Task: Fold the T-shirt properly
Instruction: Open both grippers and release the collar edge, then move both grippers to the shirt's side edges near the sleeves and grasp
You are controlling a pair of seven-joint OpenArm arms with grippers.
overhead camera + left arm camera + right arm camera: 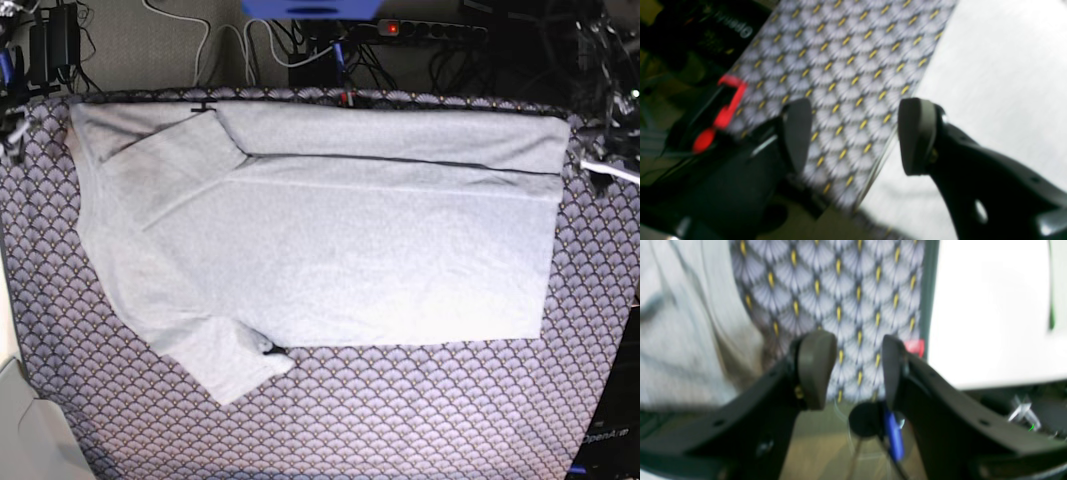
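Observation:
The light-grey T-shirt (340, 240) lies spread flat across the patterned tablecloth (400, 410) in the base view. Its far long edge is folded over toward the middle, and one sleeve (235, 365) sticks out at the front left. No lettering shows on the T-shirt. Both grippers appear partly in the base view. In the left wrist view my left gripper (857, 136) hangs open over the tablecloth (840, 66), empty, with the T-shirt (1000, 83) just to its right. In the right wrist view my right gripper (853, 370) stands open and empty over the tablecloth (840, 283), the T-shirt (676, 340) to its left.
A power strip (430, 28) and several cables run behind the table's far edge. A red clamp (728, 106) grips the table edge beside my left gripper. Dark equipment stands at the right edge (610, 100). A bright white surface (990, 306) lies beyond the table edge in the right wrist view.

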